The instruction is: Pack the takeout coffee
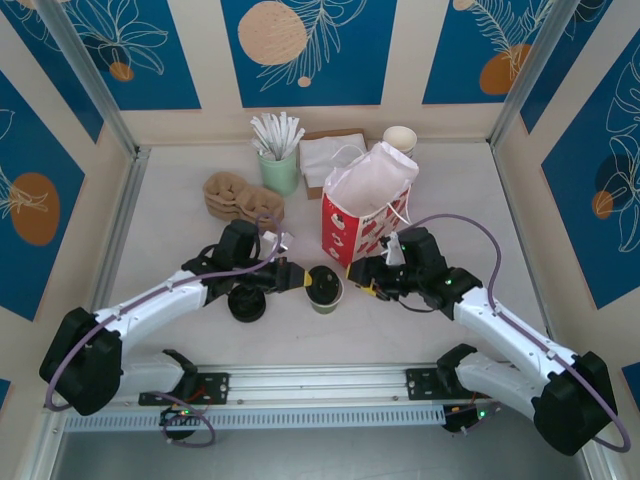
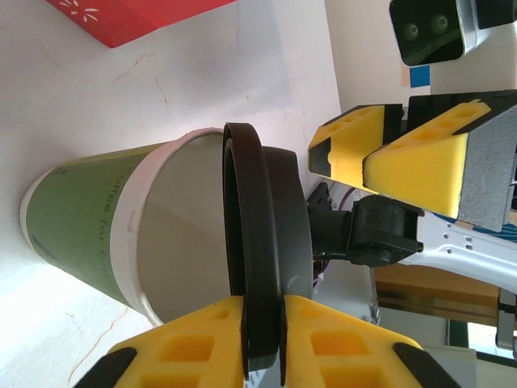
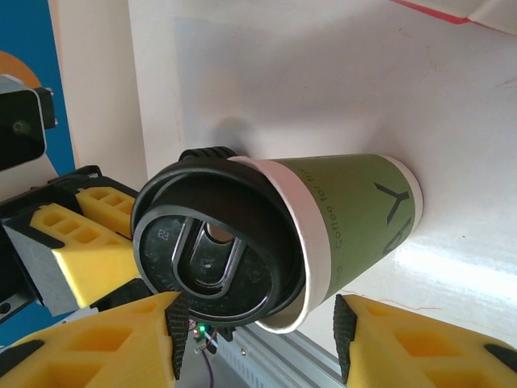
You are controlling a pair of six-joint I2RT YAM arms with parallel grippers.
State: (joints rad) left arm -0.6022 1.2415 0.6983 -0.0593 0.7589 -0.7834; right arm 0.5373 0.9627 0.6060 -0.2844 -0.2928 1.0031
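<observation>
With left gripper (image 1: 297,277) pinching the lid (image 2: 266,242), right gripper (image 1: 362,279) gapes at three o'clock; clasp takeout coffee (image 3: 347,210) (likely light, crushable) mid-wall.

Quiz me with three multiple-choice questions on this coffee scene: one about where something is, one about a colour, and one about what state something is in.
1. Where is the takeout coffee cup?
A) inside the red-and-white bag
B) on the table, between the left gripper and the right gripper
C) on top of the bag

2. What colour are the cup's sides?
A) olive green
B) white
C) red

3. How does the cup's black lid sit?
A) pressed flat on the rim
B) tilted, with one edge lifted off
C) lying inside the bag

Answers:
1 B: the top view shows it standing on the table, outside the bag, with a gripper on each side.
2 A: both wrist views show green paper.
3 B: the left wrist view shows the cup's open mouth beside the lid, which the left gripper pinches.
</observation>
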